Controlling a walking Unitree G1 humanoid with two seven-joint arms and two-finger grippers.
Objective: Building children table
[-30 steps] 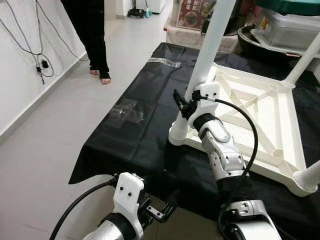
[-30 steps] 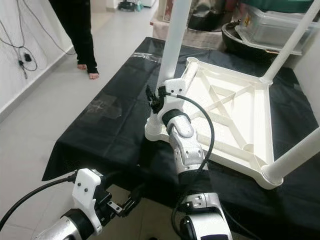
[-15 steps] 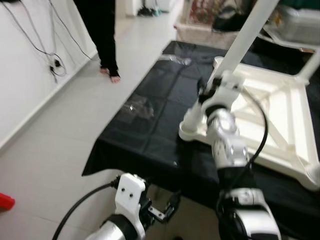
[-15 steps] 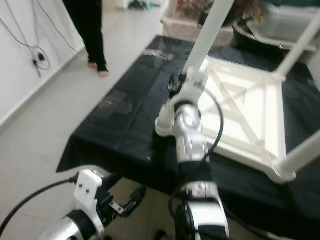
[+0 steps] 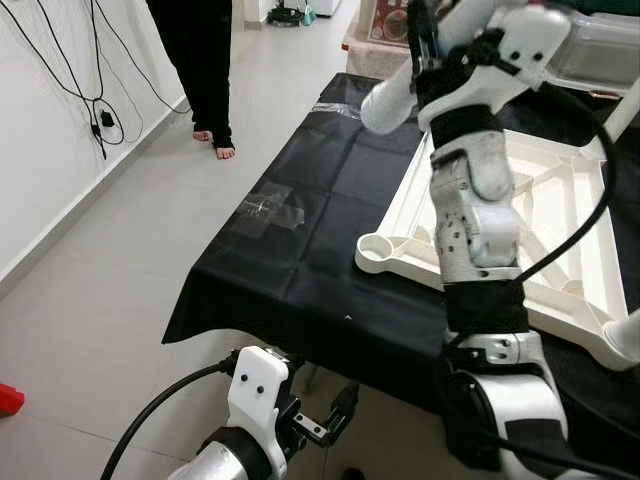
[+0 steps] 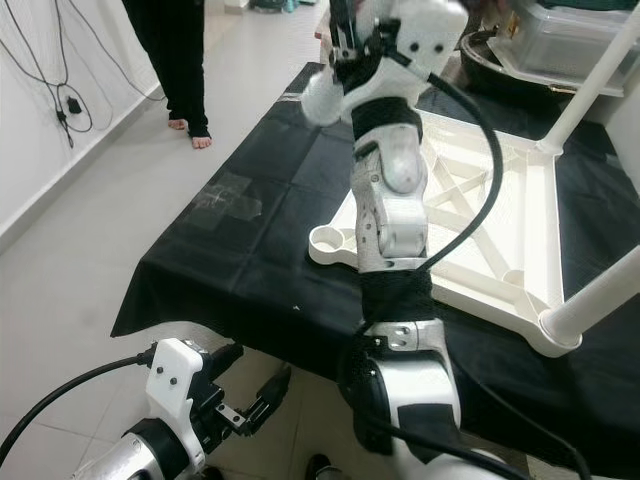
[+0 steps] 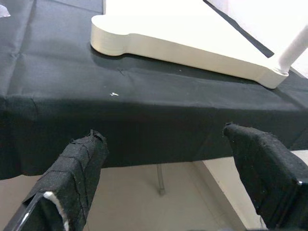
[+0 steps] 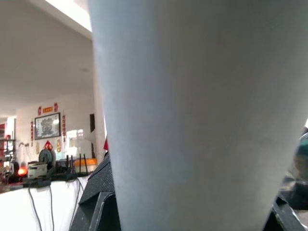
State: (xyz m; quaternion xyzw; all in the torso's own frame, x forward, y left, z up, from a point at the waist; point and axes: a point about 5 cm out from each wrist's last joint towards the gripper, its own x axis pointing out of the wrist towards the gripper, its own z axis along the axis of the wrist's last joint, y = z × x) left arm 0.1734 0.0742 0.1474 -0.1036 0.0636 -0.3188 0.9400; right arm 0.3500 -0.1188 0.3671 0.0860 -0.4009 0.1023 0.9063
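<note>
Right hand [image 5: 425,50] clamped on white leg [image 5: 392,98], lifted above the empty corner socket [image 5: 376,248] of upturned tabletop [image 5: 560,210] at table's [image 5: 300,250] near edge. Left hand [image 7: 168,163] apart, idle below.

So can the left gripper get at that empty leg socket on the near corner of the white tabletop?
Probably not from here. The left gripper hangs open in front of the edge of the black cloth, while the socket sits on the tabletop. The arm would have to reach forward first.
</note>
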